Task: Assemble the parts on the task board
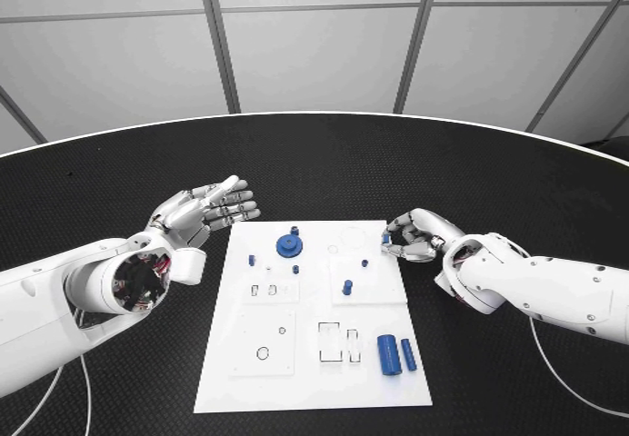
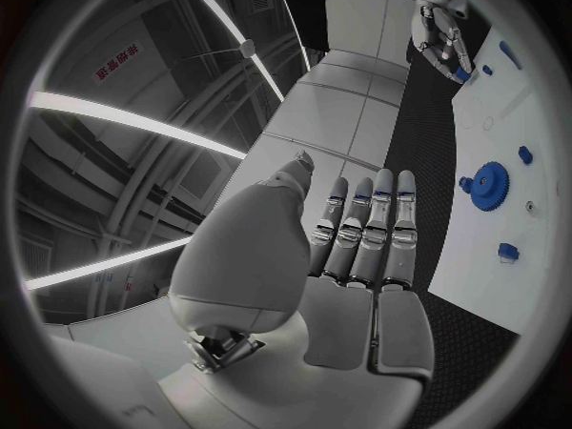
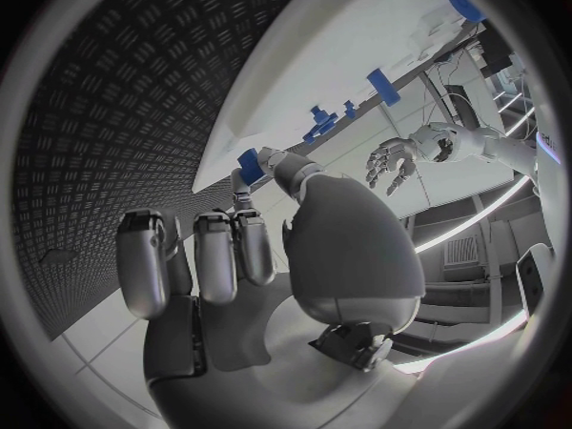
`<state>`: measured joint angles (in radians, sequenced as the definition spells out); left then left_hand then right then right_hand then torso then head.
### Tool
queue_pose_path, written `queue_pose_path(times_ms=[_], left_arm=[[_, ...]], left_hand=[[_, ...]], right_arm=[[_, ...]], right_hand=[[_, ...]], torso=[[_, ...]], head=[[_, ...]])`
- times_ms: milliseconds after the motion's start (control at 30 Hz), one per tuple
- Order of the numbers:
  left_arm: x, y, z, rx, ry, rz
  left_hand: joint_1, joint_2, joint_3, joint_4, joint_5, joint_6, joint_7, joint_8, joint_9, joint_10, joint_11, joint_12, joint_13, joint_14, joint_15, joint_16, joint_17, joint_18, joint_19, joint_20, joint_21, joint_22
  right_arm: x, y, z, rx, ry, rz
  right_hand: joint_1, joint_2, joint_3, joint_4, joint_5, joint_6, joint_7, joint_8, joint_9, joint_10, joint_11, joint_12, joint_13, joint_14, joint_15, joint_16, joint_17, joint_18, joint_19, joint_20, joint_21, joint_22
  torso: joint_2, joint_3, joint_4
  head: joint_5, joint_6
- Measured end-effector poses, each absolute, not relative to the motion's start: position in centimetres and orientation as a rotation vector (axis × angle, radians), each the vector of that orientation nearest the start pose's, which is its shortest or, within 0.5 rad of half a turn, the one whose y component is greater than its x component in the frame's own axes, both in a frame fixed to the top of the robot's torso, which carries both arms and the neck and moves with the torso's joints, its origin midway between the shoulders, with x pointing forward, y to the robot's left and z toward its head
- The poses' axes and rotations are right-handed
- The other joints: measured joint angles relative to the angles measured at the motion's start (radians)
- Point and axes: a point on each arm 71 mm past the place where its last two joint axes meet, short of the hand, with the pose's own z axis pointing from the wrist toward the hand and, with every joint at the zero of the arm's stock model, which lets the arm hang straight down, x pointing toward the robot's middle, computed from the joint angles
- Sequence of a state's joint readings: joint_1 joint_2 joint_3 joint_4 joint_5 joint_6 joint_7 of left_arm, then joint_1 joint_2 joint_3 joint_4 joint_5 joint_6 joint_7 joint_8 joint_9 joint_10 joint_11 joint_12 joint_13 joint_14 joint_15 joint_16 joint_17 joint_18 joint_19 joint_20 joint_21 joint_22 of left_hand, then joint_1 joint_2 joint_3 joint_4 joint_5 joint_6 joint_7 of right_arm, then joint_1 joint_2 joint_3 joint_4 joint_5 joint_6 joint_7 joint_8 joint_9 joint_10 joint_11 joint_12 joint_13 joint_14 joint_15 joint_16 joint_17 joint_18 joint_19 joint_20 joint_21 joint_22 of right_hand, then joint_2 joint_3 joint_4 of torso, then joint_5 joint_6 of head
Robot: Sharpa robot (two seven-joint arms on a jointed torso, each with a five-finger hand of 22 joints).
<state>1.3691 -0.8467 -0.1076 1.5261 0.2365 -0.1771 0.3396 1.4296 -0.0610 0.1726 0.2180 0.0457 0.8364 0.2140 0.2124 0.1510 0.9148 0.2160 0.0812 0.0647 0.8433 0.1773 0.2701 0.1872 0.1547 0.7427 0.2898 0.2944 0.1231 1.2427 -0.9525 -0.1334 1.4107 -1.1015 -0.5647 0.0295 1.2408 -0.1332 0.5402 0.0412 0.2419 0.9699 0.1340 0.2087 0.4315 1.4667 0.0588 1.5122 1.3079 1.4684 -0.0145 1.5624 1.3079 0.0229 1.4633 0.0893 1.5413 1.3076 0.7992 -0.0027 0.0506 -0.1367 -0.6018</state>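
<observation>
We see our right hand (image 1: 417, 236) at the task board (image 1: 314, 381)'s far right edge, pinching a small blue part (image 3: 249, 165). The board lies left of it. Our left hand (image 1: 207, 211) hovers spread, empty.

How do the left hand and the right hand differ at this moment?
The left hand holds nothing, fingers extended and side by side; the right hand pinches a small blue part. The left hand hangs beside the task board, off its far left corner; the right hand is at the board's far right corner, fingertips at its edge. The left hand's fingers point to the right, while the right hand's curl inward. Both are silver hands on white arms.
</observation>
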Motion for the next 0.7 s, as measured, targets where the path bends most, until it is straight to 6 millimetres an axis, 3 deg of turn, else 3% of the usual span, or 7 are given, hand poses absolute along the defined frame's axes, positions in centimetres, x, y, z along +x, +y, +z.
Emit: queue_pose_path(times_ms=[200,400,567,700], left_arm=[[50.9,20.7,-12.7,-1.244,1.413,-1.717],[51.2,20.5,-12.8,-1.25,1.411,-1.715],[51.5,20.5,-12.9,-1.253,1.409,-1.711],[51.9,20.5,-13.0,-1.257,1.406,-1.706]], left_hand=[[0.0,0.0,0.0,0.0,0.0,0.0,0.0,0.0,0.0,0.0,0.0,0.0,0.0,0.0,0.0,0.0,0.0,0.0,0.0,0.0,0.0,0.0],[0.0,0.0,0.0,0.0,0.0,0.0,0.0,0.0,0.0,0.0,0.0,0.0,0.0,0.0,0.0,0.0,0.0,0.0,0.0,0.0,0.0,0.0],[0.0,0.0,0.0,0.0,0.0,0.0,0.0,0.0,0.0,0.0,0.0,0.0,0.0,0.0,0.0,0.0,0.0,0.0,0.0,0.0,0.0,-0.001],[0.0,0.0,0.0,0.0,0.0,0.0,0.0,0.0,0.0,0.0,0.0,0.0,0.0,0.0,0.0,0.0,0.0,0.0,0.0,0.0,0.0,-0.001]], right_arm=[[48.6,-29.0,-18.0,0.249,1.519,0.642],[47.4,-26.1,-16.3,0.185,1.52,0.688],[46.7,-22.9,-15.2,0.127,1.526,0.736],[46.8,-20.3,-14.9,0.075,1.536,0.756]], right_hand=[[0.0,0.0,0.005,-0.005,0.0,0.0,0.0,0.0,0.0,0.0,0.0,0.0,0.0,0.0,0.0,0.0,0.0,0.0,0.0,0.0,0.0,0.0],[0.0,0.0,0.005,-0.005,0.0,0.0,0.0,-0.001,0.0,0.0,0.0,0.0,0.0,0.0,0.0,0.0,0.0,0.0,0.0,0.0,0.0,0.0],[0.003,0.003,0.008,-0.008,0.0,0.0,0.0,0.004,0.001,0.0,0.0,0.004,0.0,0.0,0.0,0.0,0.0,0.0,0.004,-0.004,0.0,0.0],[0.004,0.004,0.008,-0.008,0.0,0.0,0.0,0.004,0.001,0.0,0.0,0.004,0.0,0.0,0.0,0.0,0.0,0.0,0.004,-0.004,0.0,0.0]], torso=[[-0.005,-0.0011,-0.0013],[-0.013,-0.0046,-0.0026],[-0.02,-0.0091,-0.0025],[-0.029,-0.015,-0.0009]], head=[[0.001,-0.004],[0.011,-0.012],[0.029,-0.018],[0.048,-0.027]])
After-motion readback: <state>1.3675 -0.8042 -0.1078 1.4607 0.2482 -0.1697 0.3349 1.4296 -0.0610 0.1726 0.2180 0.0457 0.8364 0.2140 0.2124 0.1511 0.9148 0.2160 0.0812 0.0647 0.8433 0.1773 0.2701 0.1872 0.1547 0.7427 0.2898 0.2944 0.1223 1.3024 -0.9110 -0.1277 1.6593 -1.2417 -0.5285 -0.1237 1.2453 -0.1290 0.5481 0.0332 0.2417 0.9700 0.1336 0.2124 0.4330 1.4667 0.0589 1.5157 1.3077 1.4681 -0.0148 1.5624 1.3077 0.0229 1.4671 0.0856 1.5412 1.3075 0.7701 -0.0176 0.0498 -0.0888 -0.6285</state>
